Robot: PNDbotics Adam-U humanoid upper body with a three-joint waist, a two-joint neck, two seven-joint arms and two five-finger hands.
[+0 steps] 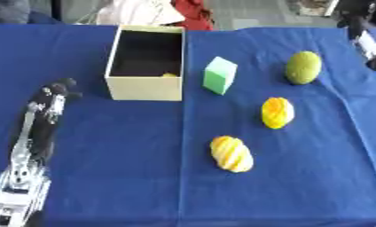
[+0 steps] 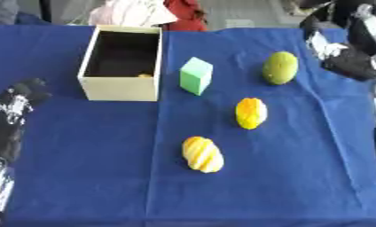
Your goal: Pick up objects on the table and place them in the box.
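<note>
A cream box [image 1: 144,88] sits near the tabletop's far edge, with a green cube [image 1: 220,75], green fruit [image 1: 303,67] and two yellow pastries [image 1: 277,112] toward the right edge. Left hand [image 1: 57,90] open, empty; right hand's [image 2: 348,62] fingers unclear. The rounded items may roll if nudged

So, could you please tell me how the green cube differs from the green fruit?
The green cube is a pale mint colour with flat faces and sharp edges; the green fruit is a duller olive green and rounded. The cube sits right beside the box, while the fruit lies further to the right. Both rest on the blue cloth, untouched by either hand.
</note>
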